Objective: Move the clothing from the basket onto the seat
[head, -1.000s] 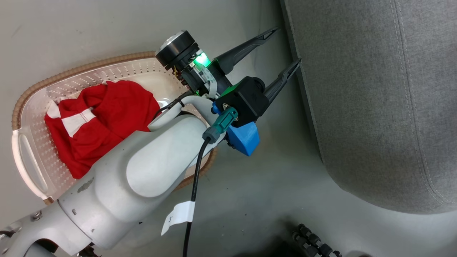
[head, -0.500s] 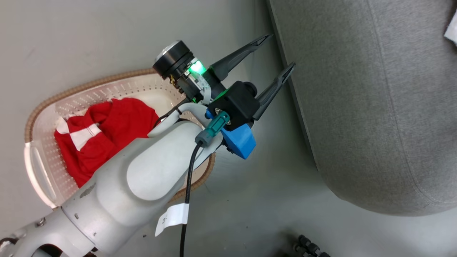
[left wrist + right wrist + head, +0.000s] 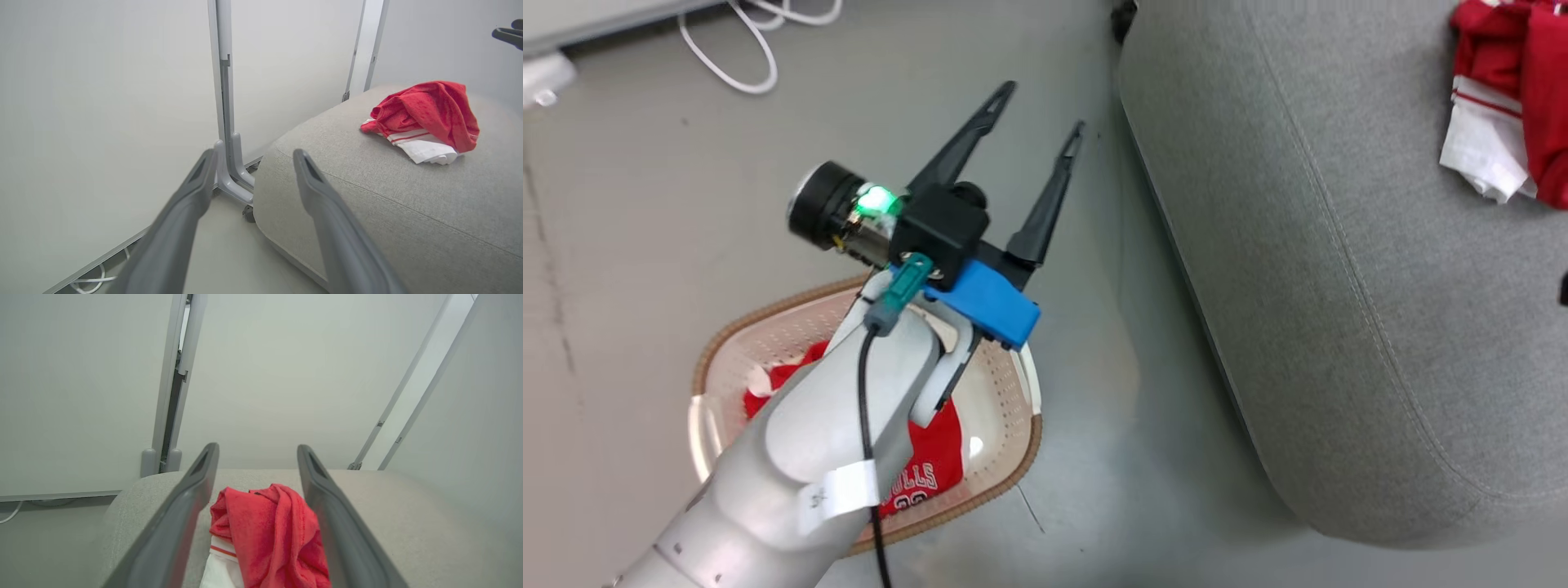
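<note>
A cream basket (image 3: 1031,425) with a brown rim stands on the floor, left of the seat. In it lies a red jersey (image 3: 925,475) with white lettering, partly hidden by my left forearm. My left gripper (image 3: 1045,106) hovers open over bare floor beyond the basket's far rim, holding nothing; its fingers (image 3: 196,192) point past the seat's corner. The large grey seat (image 3: 1339,286) carries a bunched red and white garment (image 3: 1507,90), (image 3: 429,114). My right gripper (image 3: 257,450) is open just above that garment (image 3: 269,531), which rests on the seat (image 3: 408,522).
White cables (image 3: 752,49) loop on the grey floor at the far left. Pale partition walls with a metal post and foot (image 3: 229,179) stand behind the seat. Bare floor runs between basket and seat.
The head camera has swung, bringing the seat's garment and the floor cables into view. My right gripper has gone from shut to open. The left gripper stays open.
</note>
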